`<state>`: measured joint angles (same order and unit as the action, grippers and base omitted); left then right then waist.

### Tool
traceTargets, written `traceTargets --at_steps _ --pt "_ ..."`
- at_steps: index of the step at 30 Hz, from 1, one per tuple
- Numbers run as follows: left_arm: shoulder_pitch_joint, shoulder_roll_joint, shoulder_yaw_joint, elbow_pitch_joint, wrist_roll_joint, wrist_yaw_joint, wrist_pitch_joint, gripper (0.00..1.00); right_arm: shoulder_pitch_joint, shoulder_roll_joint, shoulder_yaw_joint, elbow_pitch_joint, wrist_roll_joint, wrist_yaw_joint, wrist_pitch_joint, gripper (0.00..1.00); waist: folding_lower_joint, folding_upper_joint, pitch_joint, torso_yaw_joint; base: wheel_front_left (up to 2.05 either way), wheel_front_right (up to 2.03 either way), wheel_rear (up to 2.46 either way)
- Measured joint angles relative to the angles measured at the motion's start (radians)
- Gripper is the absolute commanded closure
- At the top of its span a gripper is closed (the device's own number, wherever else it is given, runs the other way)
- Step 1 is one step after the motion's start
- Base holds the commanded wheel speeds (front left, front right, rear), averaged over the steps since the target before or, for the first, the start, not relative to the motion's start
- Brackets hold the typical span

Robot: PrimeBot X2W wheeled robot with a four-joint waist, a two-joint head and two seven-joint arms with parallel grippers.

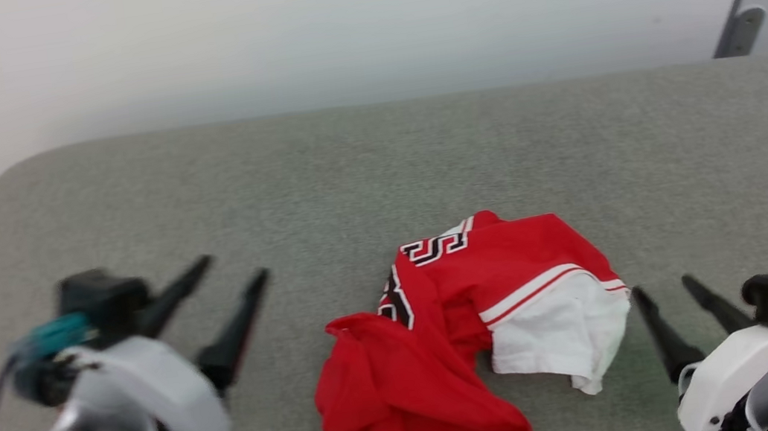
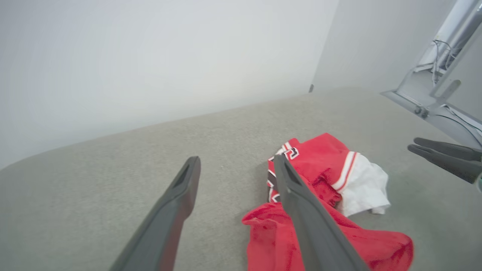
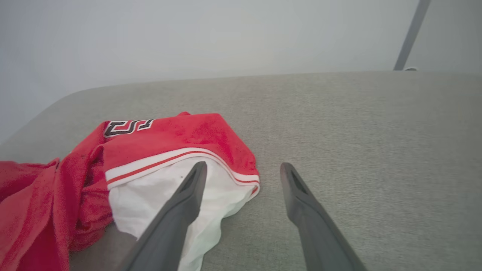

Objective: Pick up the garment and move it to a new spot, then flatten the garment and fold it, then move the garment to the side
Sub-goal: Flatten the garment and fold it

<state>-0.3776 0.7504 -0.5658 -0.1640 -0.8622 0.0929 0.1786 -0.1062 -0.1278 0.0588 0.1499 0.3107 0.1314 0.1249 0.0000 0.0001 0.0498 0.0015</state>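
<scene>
Head view looks steeply down on the grey surface [image 1: 378,171]; both wrist views skim it low, all sharing the garment [image 1: 409,392].

garment [image 1: 415,384] on table [image 1: 378,171], right end effector [image 1: 661,284] beside

Bare test room or lab, plain white wall [image 1: 326,20], grey fabric-covered table [image 1: 421,158], metal rig stand [image 1: 739,29]

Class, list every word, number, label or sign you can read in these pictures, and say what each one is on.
Black-and-white block lettering on the red shirt: creased and partly folded under, only pieces of characters show, so no word or number can be read for certain.
No readable text on the grey surface.
</scene>
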Motion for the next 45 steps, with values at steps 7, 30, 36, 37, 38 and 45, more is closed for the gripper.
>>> traceTargets --at_steps 7,30,36,37,38,45 --pt "0.070 0.009 0.109 0.110 0.029 0.029 -0.242 0.00 0.017 -0.027 0.049 0.033 0.050 0.000 0.147 0.00 0.0000 0.0000 -0.005 0.049 0.00 0.00 0.00" --pt "0.220 -0.109 0.294 0.272 0.087 -0.007 -0.440 0.00 -0.139 -0.114 0.143 0.231 0.058 0.000 0.349 1.00 -0.0001 0.0000 0.041 0.166 0.00 0.00 0.00" --pt "0.251 -0.139 0.356 0.258 0.113 -0.029 -0.440 0.00 -0.160 -0.213 0.131 0.199 0.074 0.000 0.408 1.00 -0.0001 0.0000 0.045 0.159 0.00 0.00 0.00" --pt "0.254 -0.142 0.362 0.256 0.117 -0.032 -0.440 0.00 -0.162 -0.235 0.123 0.189 0.079 0.000 0.420 1.00 0.0000 0.0000 0.046 0.157 0.00 0.00 0.00" --pt "0.257 -0.145 0.367 0.254 0.121 -0.034 -0.440 0.00 -0.167 -0.259 0.113 0.180 0.079 0.000 0.430 1.00 0.0000 0.0000 0.048 0.155 0.00 0.00 0.00" --pt "0.263 -0.156 0.386 0.258 0.142 -0.050 -0.442 0.00 -0.183 -0.413 0.058 0.159 0.100 0.000 0.500 1.00 0.0000 0.0000 0.063 0.143 0.00 0.00 0.00"
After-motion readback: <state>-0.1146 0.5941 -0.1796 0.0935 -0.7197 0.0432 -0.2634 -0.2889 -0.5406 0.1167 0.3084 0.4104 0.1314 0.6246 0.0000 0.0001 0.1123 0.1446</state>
